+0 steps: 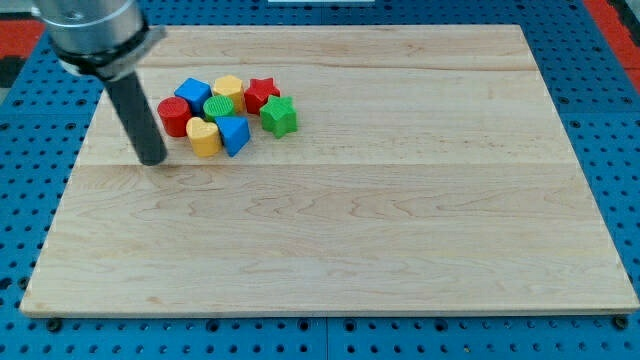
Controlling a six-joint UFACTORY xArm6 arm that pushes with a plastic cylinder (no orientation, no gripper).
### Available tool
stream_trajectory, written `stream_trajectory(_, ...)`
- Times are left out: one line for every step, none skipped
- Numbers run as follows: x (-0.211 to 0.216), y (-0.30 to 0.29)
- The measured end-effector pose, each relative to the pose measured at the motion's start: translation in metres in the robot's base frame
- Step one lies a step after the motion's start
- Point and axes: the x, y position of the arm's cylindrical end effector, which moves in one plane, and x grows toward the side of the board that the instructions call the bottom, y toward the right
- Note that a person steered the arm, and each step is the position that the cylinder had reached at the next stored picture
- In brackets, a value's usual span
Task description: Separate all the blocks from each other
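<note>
Several small blocks sit packed together at the board's upper left. A red cylinder [173, 116] is leftmost, with a blue cube [193, 93] above it. A yellow block [228, 88], a green cylinder [219, 107] and a red star [261, 93] follow to the right. A green star [279, 116] is rightmost. A yellow heart [203, 137] and a blue block [234, 134] lie at the bottom of the cluster. Most touch their neighbours. My tip [153, 160] rests on the board just left of and below the red cylinder, a small gap away from it.
The wooden board [340, 230] lies on a blue perforated table [610, 120]. The arm's grey housing [90, 30] hangs over the board's top left corner.
</note>
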Motion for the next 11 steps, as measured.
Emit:
stream_trajectory(-0.02, 0.024)
stream_trajectory(-0.043, 0.054)
stream_trajectory(-0.047, 0.083)
stream_trajectory(-0.047, 0.071)
stream_trajectory(-0.068, 0.072)
stream_trajectory(-0.088, 0.081)
stream_trajectory(-0.071, 0.178)
stream_trajectory(-0.053, 0.258)
stream_trajectory(-0.046, 0.304)
stream_trajectory(-0.097, 0.297)
stream_trajectory(-0.117, 0.293)
